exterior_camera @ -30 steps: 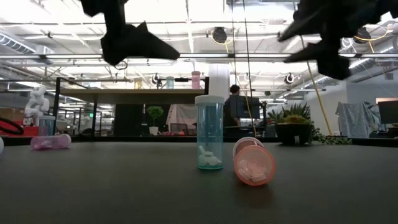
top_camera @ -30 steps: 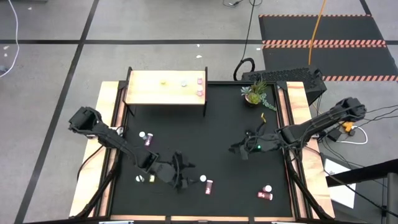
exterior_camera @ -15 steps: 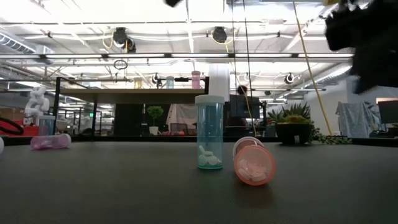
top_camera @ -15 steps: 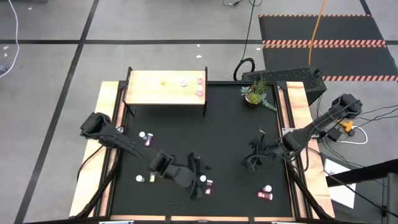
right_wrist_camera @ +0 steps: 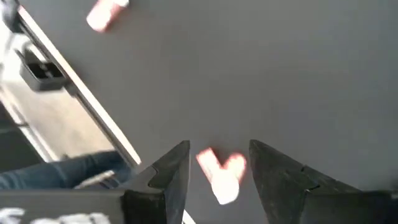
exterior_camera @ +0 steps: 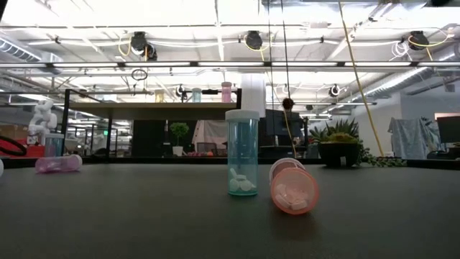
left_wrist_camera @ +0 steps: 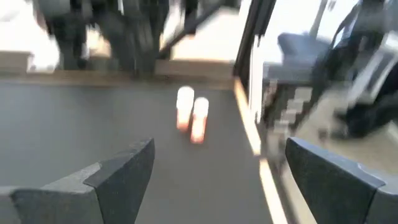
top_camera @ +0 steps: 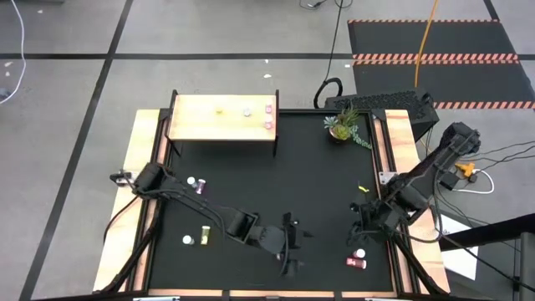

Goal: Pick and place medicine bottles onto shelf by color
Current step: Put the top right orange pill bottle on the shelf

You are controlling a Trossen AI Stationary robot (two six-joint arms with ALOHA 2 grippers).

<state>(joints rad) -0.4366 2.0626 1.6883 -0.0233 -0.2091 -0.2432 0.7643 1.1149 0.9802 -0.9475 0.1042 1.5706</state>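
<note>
The right arm has swung toward the near edge of the table since the earlier pictures, and the left has reached mainly to the right: the left gripper now sits near the front middle of the black mat, over the spot where the teal and red bottles showed before, and the right gripper has come down to the front right. In the right wrist view its fingers are spread apart, and a pair of red bottles lies in the gap between them, not pinched as far as can be seen. From above, those red bottles lie just in front of the right gripper, one upright and one on its side. In the left wrist view the left fingers are spread wide with nothing between them, and the same two red bottles stand well ahead. A yellow bottle and a white-capped bottle lie at front left, a pink bottle farther back. In the low view a teal bottle stands upright with a red one lying beside it. The shelf at the back holds a yellow, a pale and two pink bottles.
</note>
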